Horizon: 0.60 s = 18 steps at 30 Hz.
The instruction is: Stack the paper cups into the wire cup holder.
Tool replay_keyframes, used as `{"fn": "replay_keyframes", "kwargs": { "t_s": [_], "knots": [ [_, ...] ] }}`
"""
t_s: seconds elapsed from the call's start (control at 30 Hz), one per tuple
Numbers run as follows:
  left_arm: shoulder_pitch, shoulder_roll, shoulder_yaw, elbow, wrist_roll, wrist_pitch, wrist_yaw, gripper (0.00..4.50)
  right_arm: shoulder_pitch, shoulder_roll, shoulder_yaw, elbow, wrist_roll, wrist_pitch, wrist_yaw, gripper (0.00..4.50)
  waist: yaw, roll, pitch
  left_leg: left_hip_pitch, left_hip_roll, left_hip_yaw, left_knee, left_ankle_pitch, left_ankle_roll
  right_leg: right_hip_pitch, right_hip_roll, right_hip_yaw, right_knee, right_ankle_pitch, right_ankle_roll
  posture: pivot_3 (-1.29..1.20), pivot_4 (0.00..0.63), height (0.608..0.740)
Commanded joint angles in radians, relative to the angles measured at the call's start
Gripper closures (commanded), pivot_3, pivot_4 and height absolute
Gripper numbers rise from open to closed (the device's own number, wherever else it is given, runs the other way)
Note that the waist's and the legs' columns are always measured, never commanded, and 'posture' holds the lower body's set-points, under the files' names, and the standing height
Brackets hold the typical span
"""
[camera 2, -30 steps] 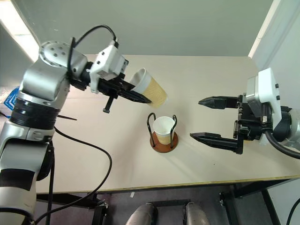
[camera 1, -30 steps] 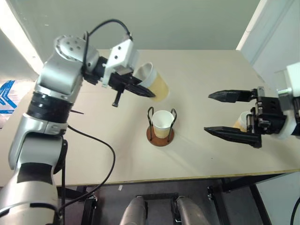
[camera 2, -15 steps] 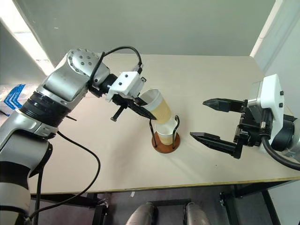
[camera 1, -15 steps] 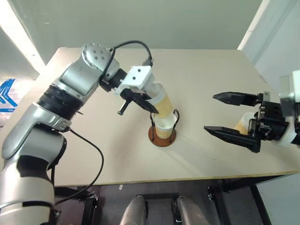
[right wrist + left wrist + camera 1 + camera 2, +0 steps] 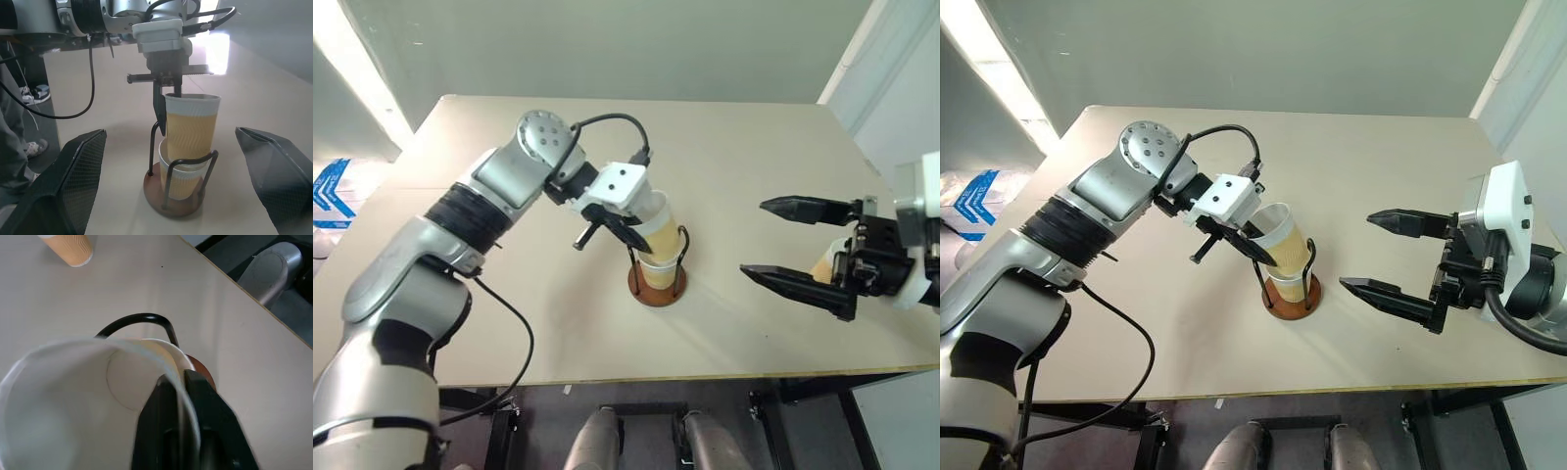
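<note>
My left gripper (image 5: 632,236) is shut on the rim of a tan paper cup (image 5: 657,219), one finger inside (image 5: 164,431) and one outside. That cup leans slightly and its bottom sits inside a second paper cup (image 5: 180,179) standing in the wire cup holder (image 5: 655,291), between the black wire loops (image 5: 190,164) on the reddish-brown base. My right gripper (image 5: 752,238) hangs open to the right of the holder, its fingers (image 5: 78,181) wide apart and empty. Another paper cup (image 5: 821,262) rests on the table just behind it.
The beige table (image 5: 754,147) has open surface around the holder and a front edge (image 5: 705,372) close below it. A black cable (image 5: 514,333) droops from my left arm over that edge. A person's legs (image 5: 17,147) stand beyond the table's front edge in the right wrist view.
My left gripper came down and to the right with its cup, turning it more upright and lowering it into the cup in the holder. The right gripper stayed put.
</note>
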Motion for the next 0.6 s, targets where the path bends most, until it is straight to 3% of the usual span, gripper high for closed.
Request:
{"fn": "replay_keyframes", "kwargs": {
  "t_s": [0.03, 0.27, 0.3, 0.47, 0.6],
  "knots": [
    [-0.053, -0.015, 0.009, 0.014, 0.004, -0.032, -0.041, 2.80, 0.010, -0.018, -0.056, -0.017, 0.015, -0.023, -0.006, 0.02, 0.000, 0.000, 0.000, 0.000, 0.000, 0.000, 0.000, 0.000, 0.000, 0.000, 0.000, 0.000, 0.000, 0.000, 0.000, 0.00, 0.150, 0.740],
    [-0.095, -0.077, 0.077, 0.047, -0.024, -0.001, -0.041, 0.21, 0.050, -0.033, -0.094, -0.014, 0.016, -0.020, -0.018, 0.02, 0.004, 0.001, 0.000, -0.004, -0.001, 0.000, 0.007, -0.002, 0.003, 0.000, 0.000, 0.001, 0.000, 0.000, 0.003, 0.00, 0.150, 0.740],
    [-0.096, -0.087, 0.098, 0.043, -0.044, 0.024, -0.041, 0.03, 0.048, -0.035, -0.093, -0.008, 0.005, -0.021, -0.027, 0.02, 0.004, 0.001, 0.000, -0.004, -0.001, 0.000, 0.009, -0.002, 0.003, 0.000, 0.000, 0.001, 0.000, 0.000, 0.003, 0.00, 0.150, 0.740],
    [-0.084, -0.124, 0.237, 0.033, -0.103, 0.151, -0.041, 0.03, 0.038, -0.060, -0.047, 0.054, -0.181, -0.019, -0.137, 0.02, 0.005, 0.001, 0.001, -0.005, -0.002, 0.001, 0.012, -0.004, 0.005, 0.001, -0.001, 0.002, 0.000, 0.002, 0.006, 0.00, 0.150, 0.740],
    [-0.061, -0.126, 0.368, 0.064, -0.074, 0.216, -0.019, 0.03, 0.085, -0.107, -0.048, 0.102, -0.243, 0.092, -0.204, 0.02, 0.005, 0.003, 0.001, -0.004, -0.004, 0.002, 0.012, -0.004, 0.007, 0.001, -0.001, 0.007, -0.001, 0.004, 0.009, 0.00, 0.150, 0.740]
  ]
}}
